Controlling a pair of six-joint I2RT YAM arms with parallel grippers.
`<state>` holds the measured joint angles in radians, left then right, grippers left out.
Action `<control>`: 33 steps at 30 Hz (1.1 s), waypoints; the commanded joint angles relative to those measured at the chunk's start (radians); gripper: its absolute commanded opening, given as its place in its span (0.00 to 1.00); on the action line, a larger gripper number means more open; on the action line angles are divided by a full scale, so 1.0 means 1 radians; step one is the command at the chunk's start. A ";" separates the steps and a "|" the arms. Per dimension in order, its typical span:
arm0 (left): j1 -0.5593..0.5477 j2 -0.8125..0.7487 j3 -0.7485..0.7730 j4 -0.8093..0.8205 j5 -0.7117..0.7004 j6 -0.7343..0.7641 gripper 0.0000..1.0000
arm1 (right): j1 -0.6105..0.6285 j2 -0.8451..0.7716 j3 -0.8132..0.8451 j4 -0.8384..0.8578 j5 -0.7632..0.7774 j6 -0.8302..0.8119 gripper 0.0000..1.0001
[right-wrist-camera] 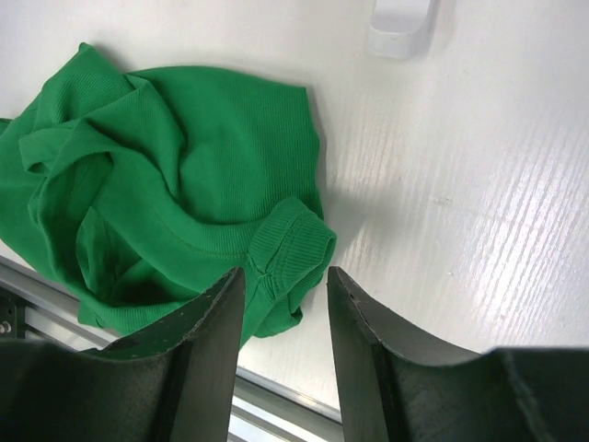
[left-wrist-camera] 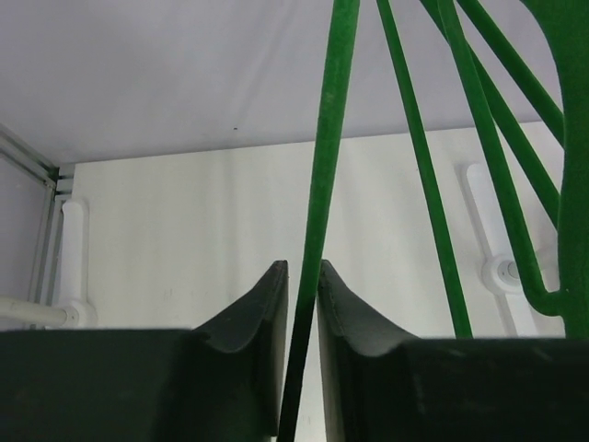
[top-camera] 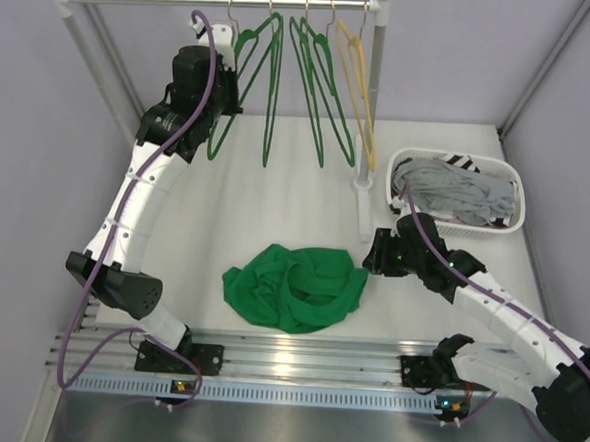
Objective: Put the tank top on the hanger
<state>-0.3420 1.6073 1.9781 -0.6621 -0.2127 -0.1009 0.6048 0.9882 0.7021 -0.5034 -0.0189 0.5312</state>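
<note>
The bright green tank top (top-camera: 296,286) lies crumpled on the table near the front; it also shows in the right wrist view (right-wrist-camera: 175,175). My right gripper (top-camera: 376,254) is open at its right edge, and a folded strap end (right-wrist-camera: 294,249) lies on the table below my open fingers (right-wrist-camera: 283,276). My left gripper (top-camera: 226,92) is raised at the rail and shut on a wire of the leftmost green hanger (top-camera: 216,141). In the left wrist view the thin green wire (left-wrist-camera: 327,138) runs between the nearly closed fingers (left-wrist-camera: 302,276).
Other green hangers (top-camera: 309,82) and a yellow hanger (top-camera: 358,95) hang on the rail (top-camera: 168,1). The rack's right post stands on its base (top-camera: 364,200). A white basket (top-camera: 520,220) with grey clothes is at the right.
</note>
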 commanded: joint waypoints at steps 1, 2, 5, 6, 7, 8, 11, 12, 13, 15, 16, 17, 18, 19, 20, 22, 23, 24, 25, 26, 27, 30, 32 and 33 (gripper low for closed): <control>-0.002 -0.040 0.022 0.058 -0.033 0.023 0.21 | 0.013 -0.019 0.023 0.016 0.016 -0.016 0.41; -0.005 -0.040 0.025 0.061 -0.036 0.027 0.19 | 0.012 -0.016 0.023 0.016 0.016 -0.016 0.41; -0.008 -0.037 0.037 0.065 -0.042 0.033 0.00 | 0.013 -0.014 0.025 0.016 0.016 -0.017 0.40; -0.011 -0.032 0.042 0.068 -0.057 0.033 0.00 | 0.013 -0.016 0.027 0.016 0.016 -0.019 0.39; -0.012 -0.030 0.047 0.071 -0.063 0.036 0.00 | 0.012 -0.014 0.027 0.017 0.014 -0.019 0.39; -0.017 -0.030 0.053 0.075 -0.070 0.041 0.00 | 0.012 -0.014 0.030 0.014 0.014 -0.020 0.39; -0.022 -0.041 0.051 0.104 -0.090 0.049 0.00 | 0.012 -0.016 0.031 0.012 0.014 -0.023 0.38; -0.022 -0.043 0.050 0.111 -0.091 0.049 0.00 | 0.013 -0.014 0.030 0.014 0.016 -0.025 0.38; -0.020 -0.046 0.050 0.124 -0.093 0.050 0.00 | 0.013 -0.016 0.031 0.016 0.016 -0.025 0.38; -0.022 -0.053 0.050 0.136 -0.093 0.052 0.00 | 0.013 -0.014 0.031 0.016 0.014 -0.027 0.38; -0.022 -0.055 0.051 0.142 -0.094 0.052 0.00 | 0.013 -0.014 0.033 0.016 0.016 -0.028 0.38; -0.022 -0.060 0.053 0.142 -0.094 0.052 0.00 | 0.013 -0.011 0.033 0.016 0.016 -0.030 0.38; -0.022 -0.063 0.053 0.144 -0.094 0.053 0.00 | 0.013 -0.010 0.036 0.016 0.016 -0.030 0.38; -0.023 -0.063 0.053 0.137 -0.096 0.053 0.00 | 0.012 -0.006 0.037 0.016 0.016 -0.030 0.38; -0.023 -0.072 0.044 0.137 -0.099 0.053 0.00 | 0.013 -0.006 0.036 0.016 0.016 -0.031 0.38; -0.023 -0.089 0.027 0.145 -0.093 0.052 0.00 | 0.013 -0.010 0.037 0.017 0.016 -0.031 0.38; -0.023 -0.111 -0.002 0.162 -0.077 0.055 0.00 | 0.013 -0.010 0.034 0.020 0.016 -0.034 0.38; -0.023 -0.121 -0.015 0.170 -0.068 0.056 0.00 | 0.013 -0.011 0.036 0.017 0.016 -0.034 0.38; -0.023 -0.132 -0.027 0.180 -0.060 0.059 0.00 | 0.013 -0.010 0.037 0.017 0.016 -0.036 0.38; -0.023 -0.150 -0.050 0.189 -0.057 0.061 0.00 | 0.013 -0.013 0.036 0.017 0.016 -0.039 0.38; -0.023 -0.155 -0.056 0.200 -0.056 0.061 0.00 | 0.013 -0.013 0.036 0.017 0.016 -0.039 0.38; -0.023 -0.170 -0.070 0.196 -0.045 0.061 0.00 | 0.013 -0.016 0.031 0.016 0.016 -0.039 0.38; -0.023 -0.173 -0.065 0.176 -0.044 0.056 0.00 | 0.013 -0.019 0.027 0.014 0.016 -0.039 0.38; -0.023 -0.178 -0.070 0.161 -0.044 0.055 0.00 | 0.013 -0.020 0.027 0.012 0.016 -0.037 0.38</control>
<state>-0.3618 1.4639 1.9125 -0.5713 -0.2707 -0.0528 0.6048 0.9882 0.7021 -0.5037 -0.0154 0.5079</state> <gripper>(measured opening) 0.078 0.380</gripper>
